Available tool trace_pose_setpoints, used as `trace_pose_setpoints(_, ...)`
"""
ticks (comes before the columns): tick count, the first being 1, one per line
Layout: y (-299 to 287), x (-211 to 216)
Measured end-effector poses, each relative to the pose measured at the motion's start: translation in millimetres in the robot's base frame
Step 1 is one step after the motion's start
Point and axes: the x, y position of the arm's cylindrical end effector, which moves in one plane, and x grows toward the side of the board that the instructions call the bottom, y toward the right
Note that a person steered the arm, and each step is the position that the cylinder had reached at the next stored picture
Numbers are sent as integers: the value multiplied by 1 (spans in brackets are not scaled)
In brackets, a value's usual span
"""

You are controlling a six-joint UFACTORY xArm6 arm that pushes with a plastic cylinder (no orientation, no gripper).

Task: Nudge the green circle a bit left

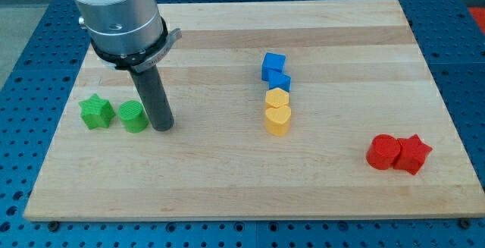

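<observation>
The green circle sits on the wooden board at the view's left, just right of a green star. The two are close, with a thin gap between them. My tip stands on the board right beside the green circle, on its right side, touching or nearly touching it. The dark rod rises from there to the arm's grey body at the view's top left.
Two blue blocks and two yellow blocks form a column at the board's middle. A red circle and a red star sit together at the view's lower right. The board's left edge is near the green star.
</observation>
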Motion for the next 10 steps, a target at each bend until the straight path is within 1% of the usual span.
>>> trace_pose_setpoints(3,-16,0)
trace_pose_setpoints(10,-24,-1)
